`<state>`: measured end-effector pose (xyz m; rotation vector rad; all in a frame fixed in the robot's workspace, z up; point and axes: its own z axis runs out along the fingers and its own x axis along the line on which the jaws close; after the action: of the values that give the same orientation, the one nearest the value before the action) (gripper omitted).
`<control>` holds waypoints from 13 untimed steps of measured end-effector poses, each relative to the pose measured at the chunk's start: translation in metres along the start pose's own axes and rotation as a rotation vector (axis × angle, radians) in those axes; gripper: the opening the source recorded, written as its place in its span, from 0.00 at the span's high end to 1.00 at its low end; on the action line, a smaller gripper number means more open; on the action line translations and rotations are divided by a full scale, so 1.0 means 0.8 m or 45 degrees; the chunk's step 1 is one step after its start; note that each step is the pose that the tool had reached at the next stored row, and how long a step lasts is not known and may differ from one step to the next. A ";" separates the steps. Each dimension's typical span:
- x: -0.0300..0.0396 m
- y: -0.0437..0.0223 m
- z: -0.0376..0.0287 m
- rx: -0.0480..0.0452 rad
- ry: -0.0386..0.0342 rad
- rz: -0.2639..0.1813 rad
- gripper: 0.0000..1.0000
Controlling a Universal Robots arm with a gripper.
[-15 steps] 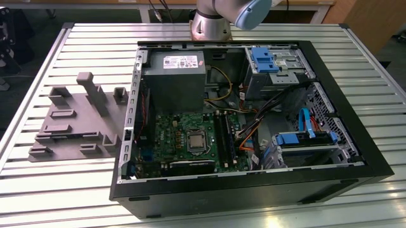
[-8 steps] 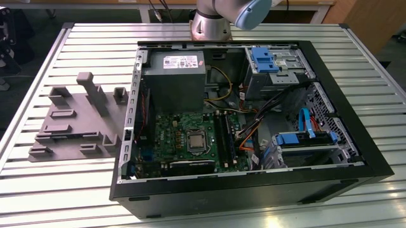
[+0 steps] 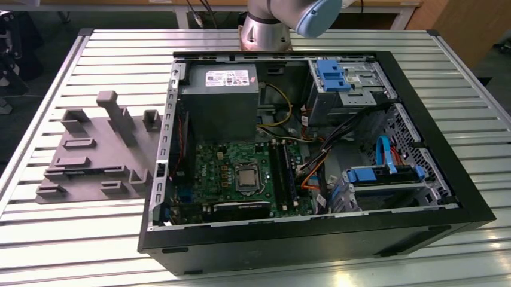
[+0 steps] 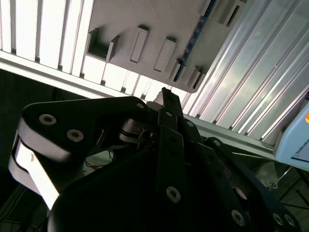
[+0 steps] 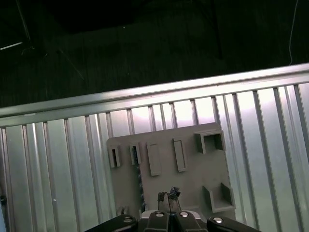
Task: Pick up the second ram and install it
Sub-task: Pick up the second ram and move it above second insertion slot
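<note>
Slatted metal table (image 3: 80,251) carries the whole setup. At the exterior view's left lies the grey fixture plate (image 3: 104,134). To its right stands the open computer case (image 3: 319,242), with the green motherboard (image 3: 212,170) on its floor.

You will find the second ram (image 5: 140,181) in the first wrist view, standing on 1 long edge in a slot of that plate, thin edge up. In the second wrist view the second ram (image 4: 192,41) shows as a narrow blue-green strip. Its long axis runs along the plate, from the row of upright blocks toward the plate edge nearest the gripper (image 5: 167,195). The gripper hangs to the left of the plate, apart from the stick. Its fingers are together, with nothing between them.

Expect a light, stiff, thin board, probably slick on its faces and fragile at the chips and contacts. Pinch it across the 2 flat faces near the middle of the upper edge.
</note>
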<state>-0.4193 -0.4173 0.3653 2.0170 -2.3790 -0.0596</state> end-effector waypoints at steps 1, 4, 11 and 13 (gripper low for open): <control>0.0000 0.0000 0.0000 0.000 0.0000 0.000 0.89; 0.0000 0.0000 0.0004 0.000 0.0001 -0.002 0.89; 0.0000 -0.0002 0.0046 0.000 0.0009 -0.021 0.89; 0.0001 -0.0002 0.0047 0.000 0.0009 -0.022 0.89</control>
<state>-0.4193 -0.4173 0.3615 2.0371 -2.3615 -0.0593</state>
